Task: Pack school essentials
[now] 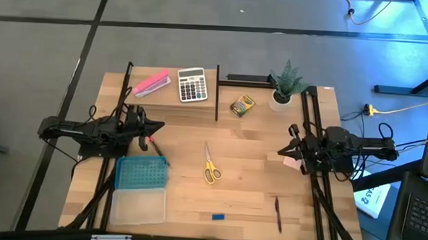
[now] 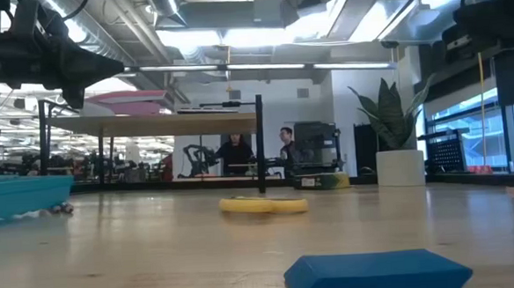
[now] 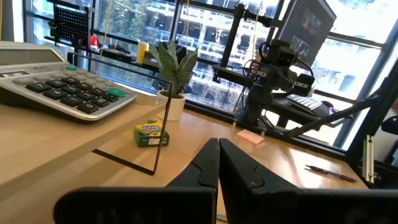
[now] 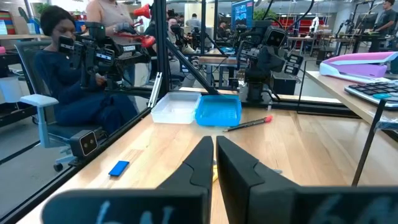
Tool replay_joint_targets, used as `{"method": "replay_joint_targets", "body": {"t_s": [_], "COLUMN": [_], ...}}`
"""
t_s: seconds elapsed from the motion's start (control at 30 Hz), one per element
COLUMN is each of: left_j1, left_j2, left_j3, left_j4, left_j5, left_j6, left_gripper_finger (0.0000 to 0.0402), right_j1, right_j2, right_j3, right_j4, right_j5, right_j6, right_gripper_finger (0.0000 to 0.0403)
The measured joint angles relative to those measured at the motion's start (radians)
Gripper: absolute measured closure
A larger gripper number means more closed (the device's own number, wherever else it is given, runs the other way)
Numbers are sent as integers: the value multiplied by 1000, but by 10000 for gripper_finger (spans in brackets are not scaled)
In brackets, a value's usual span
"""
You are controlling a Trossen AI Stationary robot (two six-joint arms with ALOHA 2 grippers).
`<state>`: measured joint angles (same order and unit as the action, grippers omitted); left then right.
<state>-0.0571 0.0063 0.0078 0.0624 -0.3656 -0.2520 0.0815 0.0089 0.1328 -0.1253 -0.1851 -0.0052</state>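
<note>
Both grippers hover above the table with jaws closed on nothing: the left gripper point(image 1: 154, 126) beside the blue case point(image 1: 141, 173), the right gripper point(image 1: 285, 147) at the far side. The pencil point(image 1: 157, 151) lies just below the left jaws, partly against the case rim, so a pinch there could skid it or jam on the rim. The scissors point(image 1: 210, 165) lie midway between the jaws, the eraser point(image 1: 218, 216) and pen point(image 1: 277, 213) nearer the right, the crayon box point(image 1: 242, 105) beside a thin upright post point(image 1: 217, 92) that could snag an arm.
</note>
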Motion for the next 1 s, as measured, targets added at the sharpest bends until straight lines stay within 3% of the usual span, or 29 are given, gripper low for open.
{"method": "replay_joint_targets", "body": {"t_s": [0.8,1.0], "left_j1": [0,0], "left_j2": [0,0], "left_j3": [0,0], "left_j4": [0,0], "left_j5": [0,0], "left_j6": [0,0], "left_gripper_finger": [401,401], "right_j1": [0,0], "right_j2": [0,0], "right_j3": [0,0], "right_j4": [18,77], "right_j5": [0,139], "right_j6": [3,-35], "right_gripper_finger": [379,384]}}
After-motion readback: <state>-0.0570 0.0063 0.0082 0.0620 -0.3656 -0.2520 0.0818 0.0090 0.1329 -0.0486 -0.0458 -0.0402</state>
